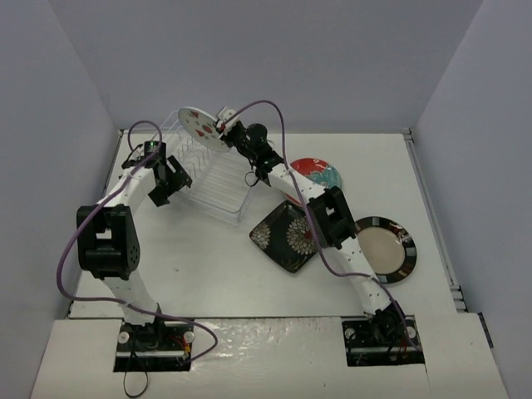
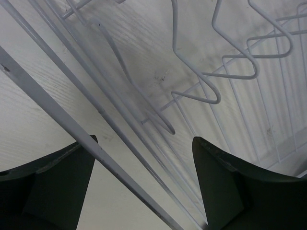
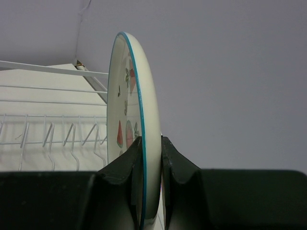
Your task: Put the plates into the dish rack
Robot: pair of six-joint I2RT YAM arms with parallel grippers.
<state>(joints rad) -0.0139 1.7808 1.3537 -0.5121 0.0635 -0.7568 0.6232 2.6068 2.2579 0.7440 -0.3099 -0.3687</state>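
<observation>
Your right gripper (image 3: 151, 143) is closed on the white plate with red fruit marks (image 3: 139, 96), pinching its right-hand rim between the two fingers. The plate stands on edge, nearly upright, with the fruit-marked face turned towards the dish rack (image 1: 212, 179). In the top view, you hold it above the far end of the rack, near the back wall. The wrist view does not show whether its bottom edge touches the rack.

Your left gripper (image 1: 166, 179) sits at the left side of the rack with its jaws apart and nothing clamped. In its wrist view the rack's rim bar runs diagonally between the two fingers, close to the left one, and the bent prongs lie beyond. You cannot tell there whether a finger touches the bar.

The other three plates lie flat on the table (image 1: 208, 266), right of the rack. The red plate with the teal flower (image 1: 320, 172) is partly hidden behind your right arm. The black square floral plate (image 1: 287, 237) lies just beside the rack's near right corner. The dark-rimmed plate with the beige centre (image 1: 386, 249) is farthest right.
</observation>
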